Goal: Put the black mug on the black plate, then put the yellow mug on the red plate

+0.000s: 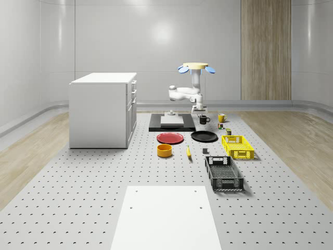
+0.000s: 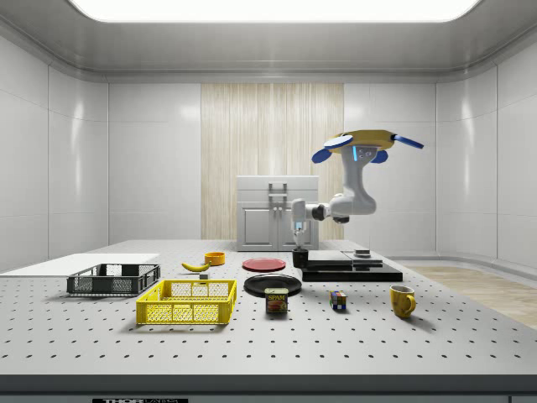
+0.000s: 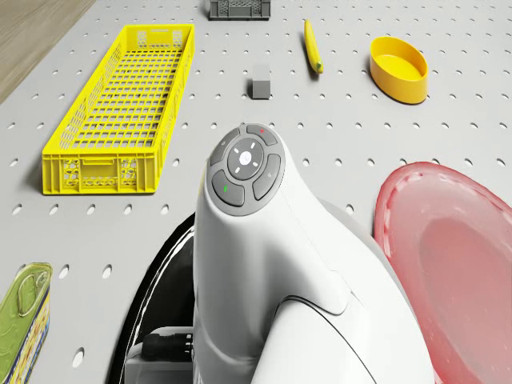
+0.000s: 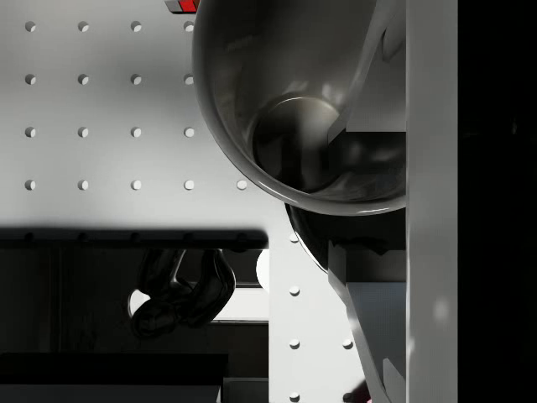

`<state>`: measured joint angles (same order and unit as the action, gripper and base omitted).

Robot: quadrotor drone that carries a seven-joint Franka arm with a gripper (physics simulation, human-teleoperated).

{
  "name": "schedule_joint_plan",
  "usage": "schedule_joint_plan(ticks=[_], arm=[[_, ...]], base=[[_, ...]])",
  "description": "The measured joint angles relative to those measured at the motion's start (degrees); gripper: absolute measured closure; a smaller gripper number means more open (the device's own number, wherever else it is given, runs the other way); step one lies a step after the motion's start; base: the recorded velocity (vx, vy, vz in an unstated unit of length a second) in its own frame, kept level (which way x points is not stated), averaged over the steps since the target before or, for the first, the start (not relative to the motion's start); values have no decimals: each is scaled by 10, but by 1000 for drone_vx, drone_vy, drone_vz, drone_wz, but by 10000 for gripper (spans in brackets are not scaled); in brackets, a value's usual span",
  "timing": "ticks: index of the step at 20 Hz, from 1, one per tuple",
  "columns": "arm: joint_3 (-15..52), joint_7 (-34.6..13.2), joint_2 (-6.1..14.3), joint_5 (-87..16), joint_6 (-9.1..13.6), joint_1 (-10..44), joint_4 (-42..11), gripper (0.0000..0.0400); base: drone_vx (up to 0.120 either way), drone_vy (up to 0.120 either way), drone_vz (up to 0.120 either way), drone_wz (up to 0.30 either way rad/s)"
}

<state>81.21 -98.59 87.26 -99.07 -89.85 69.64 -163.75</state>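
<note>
Wrist view: black mug (image 4: 310, 126), glossy, mouth up, sits between the gripper (image 4: 369, 210) fingers (image 4: 369, 327), which are open on either side of its wall. Black plate (image 1: 204, 136) lies near, below them; drone (image 1: 196, 66) hovers over the mug.

Perforated table (image 1: 78, 177) with plates, crates, mugs, banana, bowl.

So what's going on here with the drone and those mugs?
The drone hovers behind the plates, its arm reaching down so the gripper is at the black mug; the wrist view looks into the mug with a finger on either side of its wall. The black plate and red plate are bare. The yellow mug stands untouched.
</note>
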Motion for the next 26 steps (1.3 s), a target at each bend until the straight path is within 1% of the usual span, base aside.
schedule_joint_plan(ticks=[9, 13, 24, 26], arm=[[1, -1, 7, 3, -7, 1, 0, 290], [1, -1, 10, 4, -9, 2, 0, 290], [2, -2, 17, 7, -16, 3, 0, 290], [-2, -2, 18, 4, -18, 3, 1, 290]], base=[[120, 0, 0, 0], [120, -80, 0, 0], [120, 0, 0, 0], [20, 0, 0, 0]])
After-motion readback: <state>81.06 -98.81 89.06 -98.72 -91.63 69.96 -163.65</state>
